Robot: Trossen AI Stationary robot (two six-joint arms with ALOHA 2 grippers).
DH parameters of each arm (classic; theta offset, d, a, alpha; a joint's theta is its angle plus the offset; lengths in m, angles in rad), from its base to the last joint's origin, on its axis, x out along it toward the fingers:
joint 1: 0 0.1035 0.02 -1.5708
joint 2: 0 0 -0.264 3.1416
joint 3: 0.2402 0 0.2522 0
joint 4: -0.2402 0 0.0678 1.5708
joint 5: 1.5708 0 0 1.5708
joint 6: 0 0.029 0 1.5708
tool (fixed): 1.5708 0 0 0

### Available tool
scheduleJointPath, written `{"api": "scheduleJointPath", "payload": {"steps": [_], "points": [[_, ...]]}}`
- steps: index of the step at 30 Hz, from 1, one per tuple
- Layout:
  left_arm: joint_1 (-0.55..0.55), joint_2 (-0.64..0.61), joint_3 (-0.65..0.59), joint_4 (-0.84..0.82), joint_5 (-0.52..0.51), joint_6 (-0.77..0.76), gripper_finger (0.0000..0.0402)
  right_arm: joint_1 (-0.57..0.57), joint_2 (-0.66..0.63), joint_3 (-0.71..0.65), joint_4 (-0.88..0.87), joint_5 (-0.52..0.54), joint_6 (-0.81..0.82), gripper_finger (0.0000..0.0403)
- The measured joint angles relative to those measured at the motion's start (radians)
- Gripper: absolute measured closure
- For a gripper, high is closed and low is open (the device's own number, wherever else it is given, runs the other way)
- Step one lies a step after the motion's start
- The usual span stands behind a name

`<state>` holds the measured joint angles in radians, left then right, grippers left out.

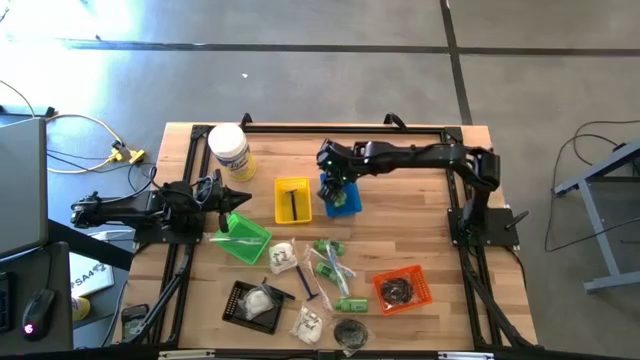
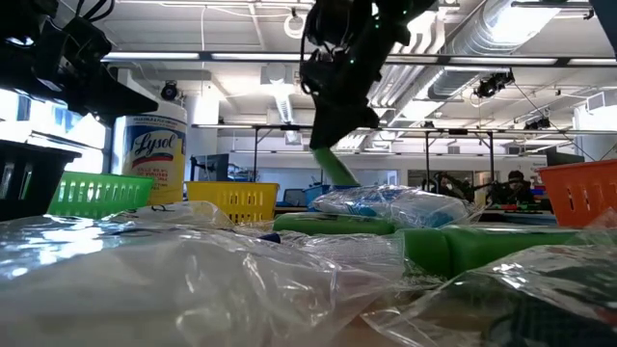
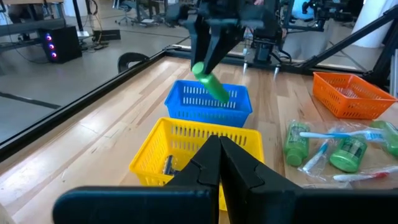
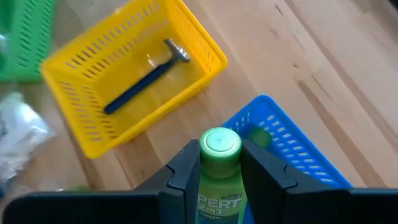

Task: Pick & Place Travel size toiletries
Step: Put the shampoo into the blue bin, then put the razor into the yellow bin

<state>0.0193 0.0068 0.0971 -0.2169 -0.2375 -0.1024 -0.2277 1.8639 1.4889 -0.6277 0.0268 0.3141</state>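
gripping a green bottle (image 4: pixel 219 171) above the blue basket (image 1: pixel 341 197), the right gripper (image 4: pixel 219 163) hangs beside the yellow basket (image 1: pixel 292 199); the left gripper (image 3: pixel 219 163) waits clenched near the green basket (image 1: pixel 241 237).

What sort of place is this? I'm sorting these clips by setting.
Probably an open-plan lab or workshop: exposed ducts and strip lights overhead, rows of desks behind the wooden table, and a bare concrete floor with loose cables.
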Motion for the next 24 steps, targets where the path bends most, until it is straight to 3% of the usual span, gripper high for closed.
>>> {"api": "scheduleJointPath", "payload": {"steps": [6,10,24], "points": [[0.000,0.000,0.000,-0.002,0.000,0.000,0.0401,-0.005,0.065,0.000,-0.004,0.057,-0.036,0.0305],[0.000,0.000,0.000,-0.003,0.000,0.000,0.0401,-0.005,0.089,0.000,-0.009,0.020,-0.056,0.0297],[0.000,0.000,0.000,-0.003,0.000,0.000,0.0402,-0.010,0.088,0.000,-0.027,0.010,-0.058,0.0203]]}}
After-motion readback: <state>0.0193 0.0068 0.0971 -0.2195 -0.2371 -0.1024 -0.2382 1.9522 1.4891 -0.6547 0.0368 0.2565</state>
